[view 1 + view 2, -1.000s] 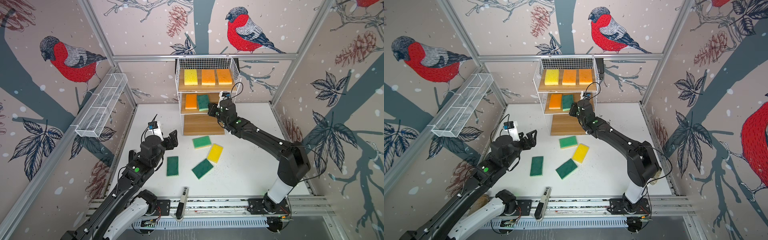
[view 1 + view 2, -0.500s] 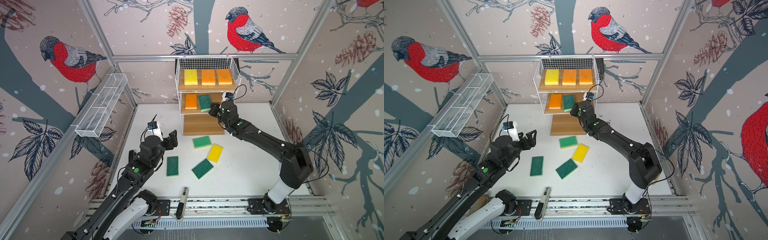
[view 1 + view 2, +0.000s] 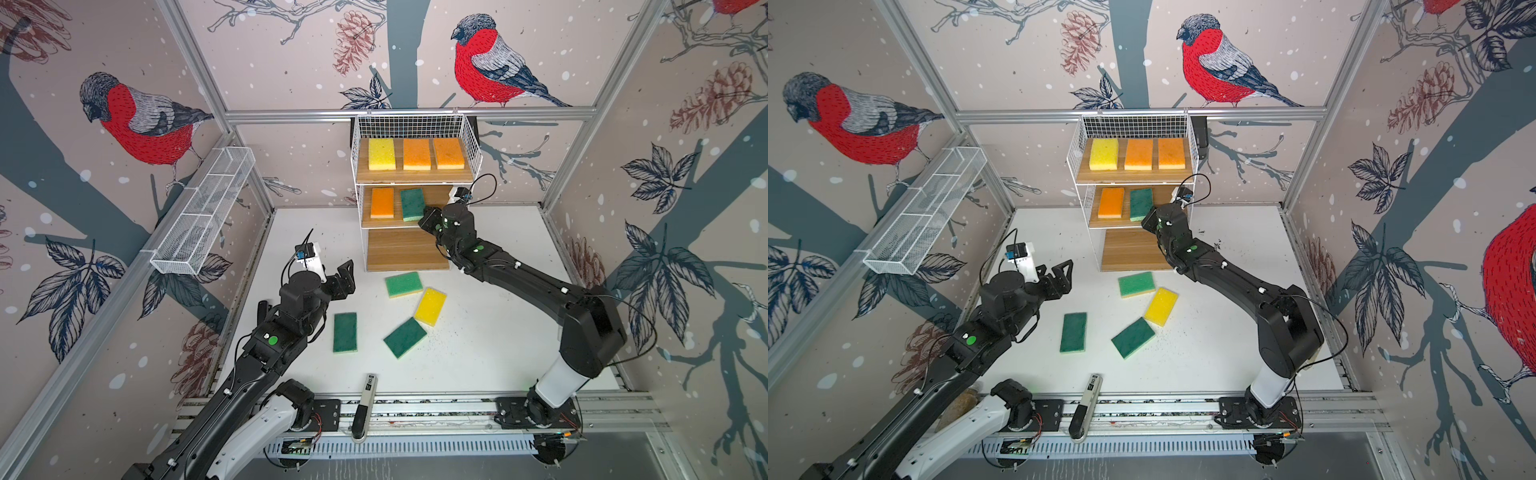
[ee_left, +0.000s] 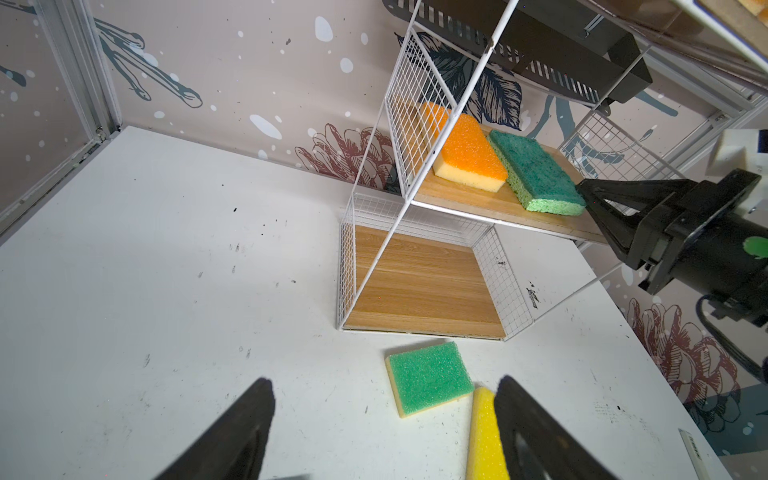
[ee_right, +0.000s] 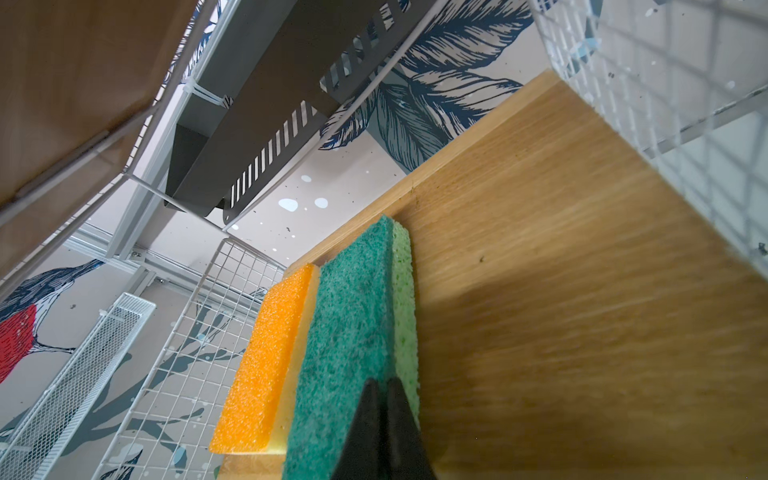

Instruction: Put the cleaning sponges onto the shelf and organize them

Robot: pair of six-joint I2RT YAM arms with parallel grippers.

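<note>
It's a robotics lab cell: aluminium framing (image 3: 291, 114), bird-print panels (image 3: 141, 124), a white worktop (image 3: 478, 357), left arm (image 3: 270, 345) and right arm (image 3: 519, 274) mounted on a rail (image 3: 436, 409).

Both top views are taken from high above the near edge of the bench (image 3: 478, 365), angled down towards its far side, so that the whole bench and the shelf (image 3: 407, 253) are shared. The left wrist view is taken low over the bench, past the fingers (image 4: 245, 432), towards the shelf's two lower boards. The right wrist view is taken very close along the middle board, whose dark green sponge (image 5: 345, 353) and orange sponge (image 5: 266, 357) are shown in all four views.
</note>
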